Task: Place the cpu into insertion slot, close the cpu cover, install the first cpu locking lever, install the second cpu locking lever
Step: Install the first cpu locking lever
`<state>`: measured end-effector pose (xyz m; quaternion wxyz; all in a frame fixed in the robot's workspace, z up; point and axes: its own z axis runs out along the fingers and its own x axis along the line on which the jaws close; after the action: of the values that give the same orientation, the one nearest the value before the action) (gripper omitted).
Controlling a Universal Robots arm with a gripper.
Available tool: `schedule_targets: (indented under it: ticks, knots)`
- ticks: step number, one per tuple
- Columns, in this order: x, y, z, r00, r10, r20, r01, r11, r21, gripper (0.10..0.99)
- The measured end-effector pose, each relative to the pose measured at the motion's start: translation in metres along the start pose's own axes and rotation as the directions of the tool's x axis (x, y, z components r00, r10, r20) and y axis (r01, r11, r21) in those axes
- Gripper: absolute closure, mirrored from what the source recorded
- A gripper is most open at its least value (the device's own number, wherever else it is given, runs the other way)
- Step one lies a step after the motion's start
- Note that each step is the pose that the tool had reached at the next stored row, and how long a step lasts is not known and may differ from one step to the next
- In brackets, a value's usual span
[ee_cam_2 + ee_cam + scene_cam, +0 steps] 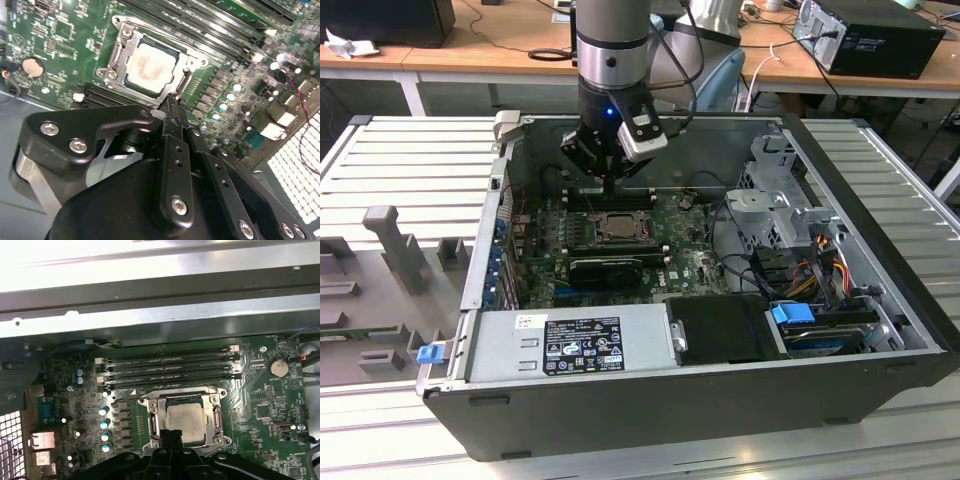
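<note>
The cpu (150, 67) (186, 419) lies flat in the insertion slot (620, 226), its pale metal top showing smudges. The cpu cover (126, 50) (152, 412), a thin metal frame, lies down around the chip. My gripper (173, 102) (170, 434) (610, 188) hangs just above the motherboard at the socket's edge. Its black fingers (172, 145) are pressed together with nothing between them. How the locking levers stand along the socket's sides I cannot tell.
Long black memory slots (170, 367) run beside the socket, with a coin battery (278, 367) nearby. A black graphics card (605, 268) sits in front of the socket, then the grey power supply (570, 345). A metal drive cage (775, 195) and cables stand at the exterior view's right.
</note>
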<state>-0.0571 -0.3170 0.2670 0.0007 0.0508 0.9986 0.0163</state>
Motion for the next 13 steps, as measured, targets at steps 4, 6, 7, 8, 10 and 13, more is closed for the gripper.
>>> schedule_targets:
  ticks: [4,6,7,8,10,13]
  knots:
    - [0.0059,-0.0006,0.0,1.0,0.0,0.0019,0.0,1.0,0.0,0.98]
    - [0.0096,-0.001,0.0,1.0,0.0,0.0028,0.0,1.0,0.0,0.98]
    - [0.0114,-0.0012,-0.0001,1.0,0.0,0.0034,0.0,1.0,0.0,0.98]
    - [0.0137,-0.0014,0.0,1.0,0.0,0.0041,0.0,1.0,0.0,0.98]
    - [0.02,-0.0021,-0.0001,1.0,-0.001,0.0051,0.001,1.0,0.0,0.98]
    - [0.0299,-0.003,0.0001,1.0,-0.001,0.0059,0.001,1.0,-0.001,0.98]
